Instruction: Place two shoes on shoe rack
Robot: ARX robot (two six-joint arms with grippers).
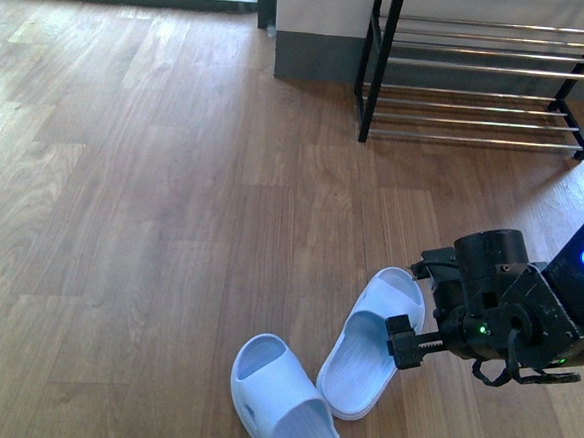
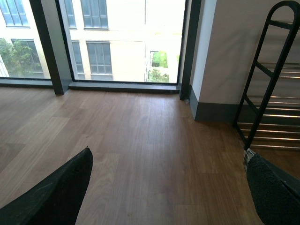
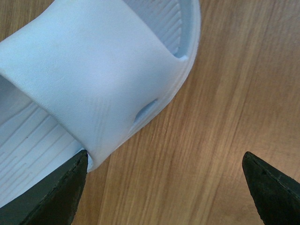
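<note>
- the right end effector [image 1: 401,344] is released, fingers spread wide, sitting low over the wood floor [image 1: 152,219]
- one pale blue slide [image 1: 357,369] lies right beneath it, and the strap is just beside one finger [image 3: 56,192], but nothing's gripped
- the second slide [image 1: 270,388] lies on the near side of the first one, touching or nearly so, can't tell
- the shoe rack [image 1: 473,66] stands well ahead of that end effector, by the wall
- the left end effector [image 2: 167,154] is released too, with only floor between its fingers

Wood-plank floor [image 1: 122,217], light brown. Two pale blue slides on it, near right: nearer slide [image 1: 279,399], farther slide [image 1: 368,345], just beside each other, angled differently, soles down. Far right: rack [image 1: 482,82] stands on floor by wall [image 1: 317,5]
</note>
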